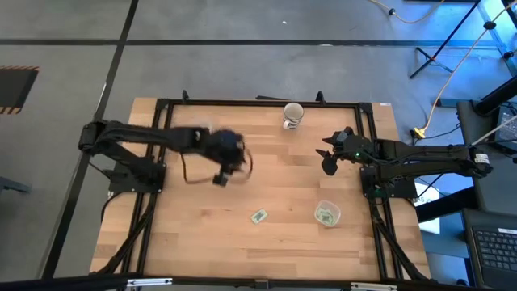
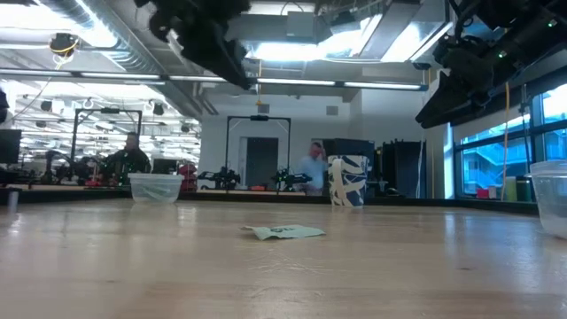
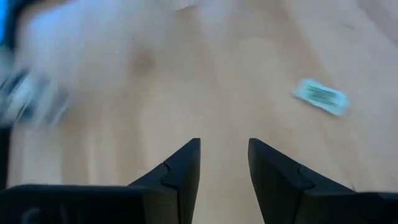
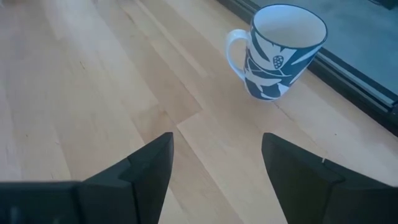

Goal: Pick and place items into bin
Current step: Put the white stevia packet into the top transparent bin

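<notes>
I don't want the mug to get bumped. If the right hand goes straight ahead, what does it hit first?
Probably the mug. The open right hand points nearly at it, with only bare table between.

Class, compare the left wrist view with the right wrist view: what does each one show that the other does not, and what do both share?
Only the left wrist view shows a green packet lying flat on the table, ahead of the left tool, whose fingers stand apart and hold nothing. Only the right wrist view shows a blue and white mug, upright, near the table's edge, beyond the open, empty right tool. Both show the bare wooden table.
</notes>
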